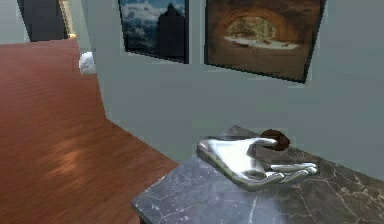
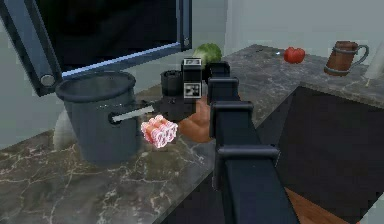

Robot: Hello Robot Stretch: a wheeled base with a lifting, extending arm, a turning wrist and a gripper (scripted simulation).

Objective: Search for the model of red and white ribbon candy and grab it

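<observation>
In the arm side view, a small red and white ribbon candy [image 2: 158,131] shows at the far end of my gripper [image 2: 172,128], just right of a grey metal pot [image 2: 100,115] on the marble countertop [image 2: 60,185]. The arm's dark bar rises from the bottom edge, and the two white marker squares stand at its far end. The countertop lies behind and under the candy, so I cannot tell whether the gripper holds it or whether it rests on the stone.
A dark window [image 2: 110,30] stands behind the pot. A green round vegetable [image 2: 207,52], a red fruit [image 2: 293,55] and a brown mug [image 2: 345,58] sit farther along the counter. In the forward view, a silvery curved object [image 1: 250,160] lies on a marble top [image 1: 190,200]; wooden floor [image 1: 60,130] stretches to the left.
</observation>
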